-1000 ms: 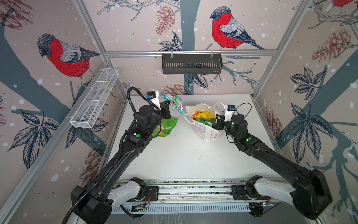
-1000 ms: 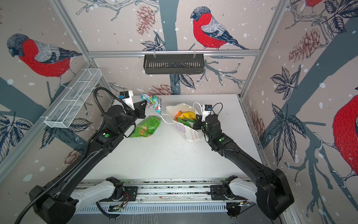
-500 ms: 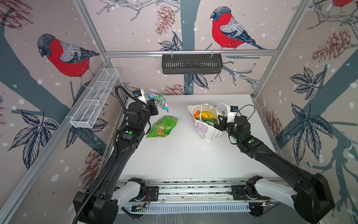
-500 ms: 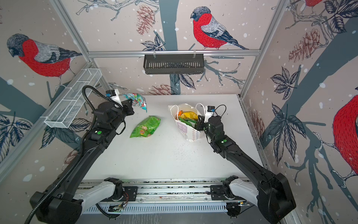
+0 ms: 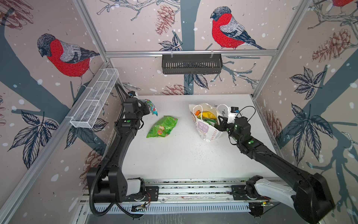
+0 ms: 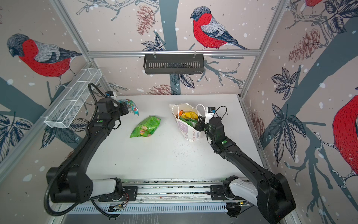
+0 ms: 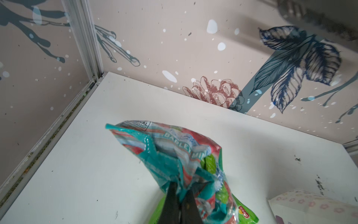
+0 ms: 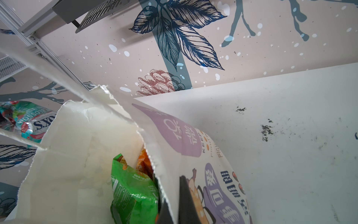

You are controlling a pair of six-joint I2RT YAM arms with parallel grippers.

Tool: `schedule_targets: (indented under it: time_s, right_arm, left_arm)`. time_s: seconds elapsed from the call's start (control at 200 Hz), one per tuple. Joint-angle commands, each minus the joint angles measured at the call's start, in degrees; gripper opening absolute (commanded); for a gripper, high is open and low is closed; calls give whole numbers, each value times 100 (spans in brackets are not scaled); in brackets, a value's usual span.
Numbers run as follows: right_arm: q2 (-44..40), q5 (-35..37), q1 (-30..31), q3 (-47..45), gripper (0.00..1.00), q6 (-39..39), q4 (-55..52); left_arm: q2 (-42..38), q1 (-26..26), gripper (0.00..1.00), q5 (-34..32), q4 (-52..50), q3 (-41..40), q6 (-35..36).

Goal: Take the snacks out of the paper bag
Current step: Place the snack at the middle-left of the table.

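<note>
The white paper bag (image 5: 205, 130) (image 6: 188, 131) stands open right of the table's middle. Green (image 8: 133, 192), orange (image 8: 143, 164) and yellow (image 5: 208, 115) snacks sit inside it. My right gripper (image 5: 220, 121) (image 8: 174, 184) is shut on the bag's near wall (image 8: 174, 131), one finger inside and one outside. My left gripper (image 5: 146, 108) (image 7: 181, 189) is shut on a teal snack packet (image 5: 151, 105) (image 7: 166, 147), held above the table's far left part. A bright green packet (image 5: 162, 127) (image 6: 145, 126) lies flat on the table between the arms.
A black slotted basket (image 5: 191, 64) hangs on the back wall. A white wire shelf (image 5: 95, 101) runs along the left wall, close to my left arm. Dark specks mark the white tabletop (image 5: 184, 155). Walls close three sides.
My left gripper carried the teal packet leftward, from beside the bag to the table's far left. The right gripper kept its hold and the bag shifted slightly right.
</note>
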Motion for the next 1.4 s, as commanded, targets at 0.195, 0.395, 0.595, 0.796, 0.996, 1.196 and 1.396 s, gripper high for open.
schedule_targets:
  time_s: [0.195, 0.395, 0.595, 0.796, 0.996, 1.196, 1.396]
  right_arm:
    - [30, -32, 0, -58, 0, 63, -102]
    - [63, -41, 2, -76, 0, 64, -83]
    - [41, -21, -2, -89, 0, 45, -120]
    - [70, -7, -9, -102, 0, 53, -97]
    - [124, 123, -2, -107, 0, 10, -100]
    - [177, 361, -6, 52, 0, -66, -225]
    - [221, 583, -9, 346, 0, -164, -523]
  left_arm:
    - [1043, 417, 0, -339, -253, 237, 334]
    - [1667, 417, 0, -556, -919, 598, 182]
    - [2112, 418, 15, -272, -1319, 911, 199]
    - [1754, 409, 74, 193, -1183, 743, 366]
    - [1065, 259, 98, 590, -1021, 587, 448]
    - [245, -255, 98, 548, -961, 510, 509]
    - [-750, -552, 98, 803, -399, -22, 390]
